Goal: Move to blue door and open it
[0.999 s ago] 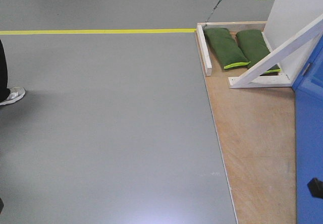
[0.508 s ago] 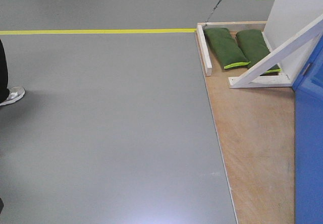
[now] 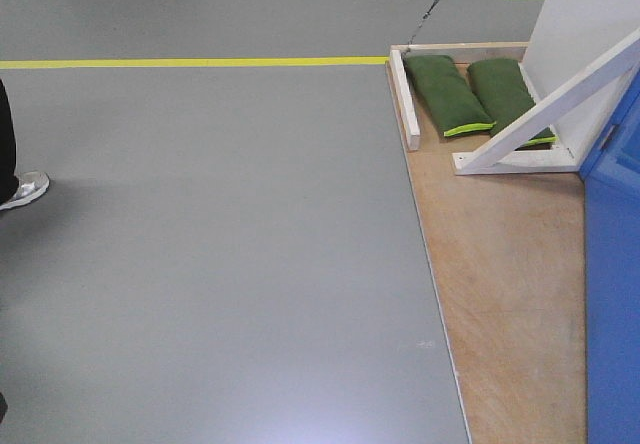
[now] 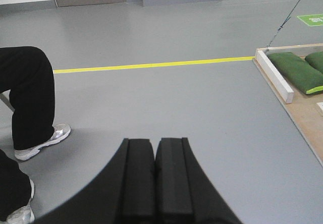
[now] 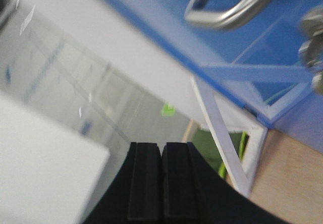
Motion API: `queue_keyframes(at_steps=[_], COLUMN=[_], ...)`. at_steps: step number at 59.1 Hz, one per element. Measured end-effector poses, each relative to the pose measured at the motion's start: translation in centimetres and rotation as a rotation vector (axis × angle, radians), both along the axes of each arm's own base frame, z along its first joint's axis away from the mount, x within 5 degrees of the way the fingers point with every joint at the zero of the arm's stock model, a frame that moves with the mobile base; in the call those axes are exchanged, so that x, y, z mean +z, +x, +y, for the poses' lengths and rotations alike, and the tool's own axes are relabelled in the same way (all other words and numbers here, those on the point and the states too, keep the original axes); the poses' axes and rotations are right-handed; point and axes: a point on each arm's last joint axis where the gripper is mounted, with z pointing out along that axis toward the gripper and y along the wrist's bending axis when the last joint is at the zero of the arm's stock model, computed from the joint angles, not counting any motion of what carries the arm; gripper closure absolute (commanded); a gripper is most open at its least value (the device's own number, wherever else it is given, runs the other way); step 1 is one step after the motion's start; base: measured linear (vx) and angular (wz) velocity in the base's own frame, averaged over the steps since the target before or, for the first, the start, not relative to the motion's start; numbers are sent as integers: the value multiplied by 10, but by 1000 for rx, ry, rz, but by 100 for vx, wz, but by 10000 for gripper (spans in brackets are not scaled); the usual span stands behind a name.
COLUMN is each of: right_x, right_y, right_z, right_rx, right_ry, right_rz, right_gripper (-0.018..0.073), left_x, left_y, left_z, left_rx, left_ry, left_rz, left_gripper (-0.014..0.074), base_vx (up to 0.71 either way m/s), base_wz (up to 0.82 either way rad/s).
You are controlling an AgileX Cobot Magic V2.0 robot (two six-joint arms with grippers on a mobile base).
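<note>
The blue door stands at the far right edge of the front view, its glossy panel rising from a plywood platform; in the right wrist view it fills the upper right, with the brushed-steel lever handle near the top and a blurred round metal fitting at the right edge, probably the lock. By my reading the drive up to the door is largely done, since the panel is close alongside the robot; the opening itself is not begun, for nothing touches the handle, and I cannot tell from these views whether the latch is engaged.

The right claw points up toward the door with its black pads pressed together, holding nothing; the handle lies above and to the right of its tip, clearly apart from it; the view is strongly tilted, which suggests the wrist is rolled and raised toward the lever. To take the handle the pads would first have to part, or else the closed tip could press the lever down; that is a guess only.

The left claw is likewise closed and empty, aimed out over the grey floor away from the door, seemingly idle.

Beyond the door, a white diagonal brace props a white wall panel; green sandbags lie on the platform behind it; a yellow line crosses the floor; a person's leg and pale shoe stand at the left, well apart from the door.
</note>
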Motion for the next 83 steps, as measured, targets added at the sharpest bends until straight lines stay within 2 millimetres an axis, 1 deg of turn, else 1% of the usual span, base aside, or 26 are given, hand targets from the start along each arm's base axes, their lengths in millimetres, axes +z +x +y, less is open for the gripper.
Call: queue_keyframes(at_steps=[12,21,27,32,39,44,51,53,57,64,68,74,78,83], right_x=[3,-6,-16,-25,-24,-10,20,25,42,61,71,86,93,97], right_y=[-26,-40,-44,-43,-37,-31,-22,-19,-13,0,7,10,10,11], right_z=[-31,-57,-73,-84,-103,-120,-144,-150,-162,-178,-183,-187,-187,-186], right_rx=[-296,-476,-562,-600,-623,-625,-605,-597,-569,-482,-423,-373,-348,-324], right_ry=[165,290,376,440,500,501,459,454,429,420,410,389,375,367], right_rz=[-196,-298,-341,-353,-390,-431,-484,-490,-512,-526,-523,-534,-535,-530], right_gripper=[554,554,554,554,554,554,554,554,554,554,554,554,554,554], left_x=[0,0,0,0,0,0,0,0,0,0,0,0,0,0], left_y=[0,0,0,0,0,0,0,0,0,0,0,0,0,0], left_z=[0,0,0,0,0,0,0,0,0,0,0,0,0,0], left_rx=[0,0,0,0,0,0,0,0,0,0,0,0,0,0], left_ry=[0,0,0,0,0,0,0,0,0,0,0,0,0,0], left_rz=[0,0,0,0,0,0,0,0,0,0,0,0,0,0], left_gripper=[526,526,526,526,526,526,526,526,526,526,526,526,526,526], base_vx=[0,0,0,0,0,0,0,0,0,0,0,0,0,0], base_wz=[0,0,0,0,0,0,0,0,0,0,0,0,0,0])
